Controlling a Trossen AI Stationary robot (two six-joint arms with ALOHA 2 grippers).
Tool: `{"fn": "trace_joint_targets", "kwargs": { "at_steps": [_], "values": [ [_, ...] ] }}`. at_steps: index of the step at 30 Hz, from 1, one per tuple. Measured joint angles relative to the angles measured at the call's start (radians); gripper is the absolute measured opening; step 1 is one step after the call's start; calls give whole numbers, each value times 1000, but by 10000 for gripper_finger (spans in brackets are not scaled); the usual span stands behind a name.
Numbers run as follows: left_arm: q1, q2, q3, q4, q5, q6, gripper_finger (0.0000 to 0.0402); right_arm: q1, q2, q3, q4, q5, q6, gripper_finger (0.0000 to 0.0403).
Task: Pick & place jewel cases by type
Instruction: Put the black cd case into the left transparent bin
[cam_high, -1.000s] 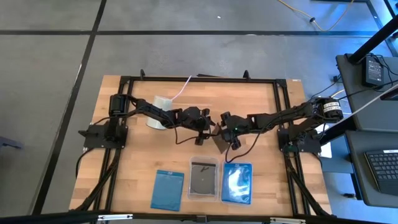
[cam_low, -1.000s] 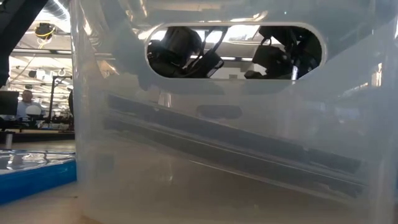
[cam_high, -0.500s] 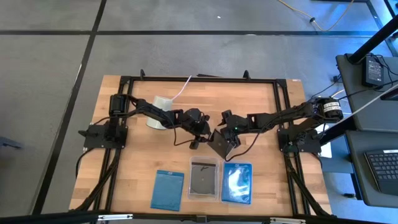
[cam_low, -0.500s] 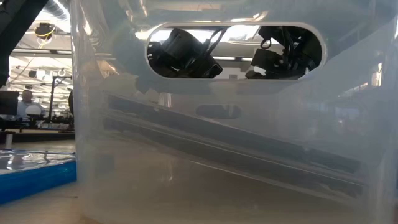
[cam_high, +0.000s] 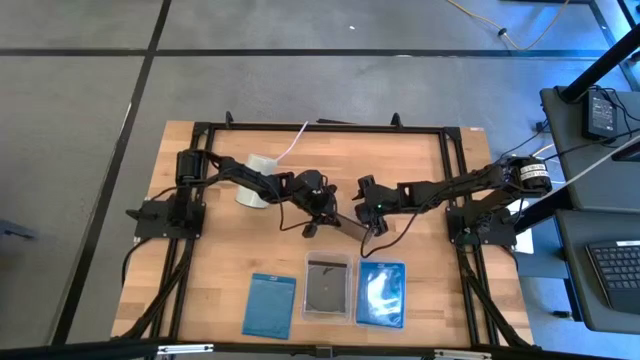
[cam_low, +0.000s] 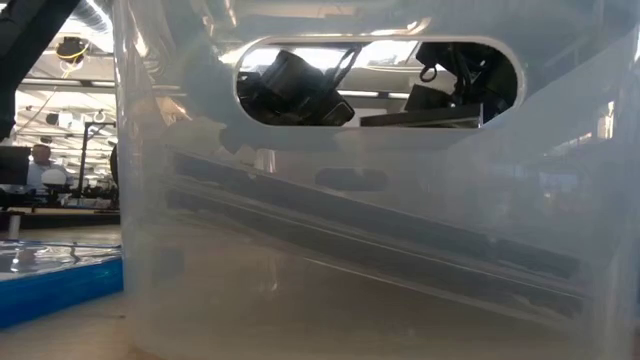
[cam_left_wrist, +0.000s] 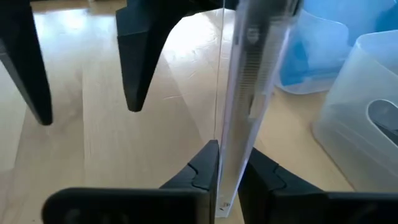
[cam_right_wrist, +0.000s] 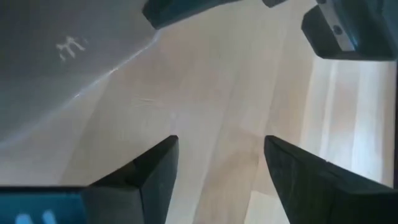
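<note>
The whole bench (cam_high: 240, 260) is viewed from straight overhead, a clear tray (cam_low: 360, 250) is faced at bench level, and the same bench centre is seen closely from both wrists.

I count 2 blue jewel cases flat on the table, one at (cam_high: 270, 305) and one at (cam_high: 381, 295), 2 dark cases, one on the other, btwn them in a clear tray, 1 clear case (cam_left_wrist: 249, 93) held edge-on. 1 white cup (cam_high: 253, 182). 2 arms.

A clear tray (cam_low: 360, 250) close to the low camera hides most of both arms behind it.
</note>
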Motion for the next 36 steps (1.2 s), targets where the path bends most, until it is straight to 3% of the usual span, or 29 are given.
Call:
{"fn": "trace_joint_targets", "kwargs": {
  "at_steps": [7, 18, 25, 36],
  "values": [
    [2, 0, 0, 1, -2, -7, 46, 1, -44, 1, -74, 156, 79, 240],
    [2, -5, 0, 5, -3, -19, 36, 1, -317, 1, -153, 249, 272, 240],
    [3, -112, 1, -20, -12, -30, 44, 0, -433, 1, -155, 252, 422, 240],
    [-4, -311, 0, -183, -68, -185, 42, 0, -477, 1, -158, 252, 423, 240]
  ]
}}
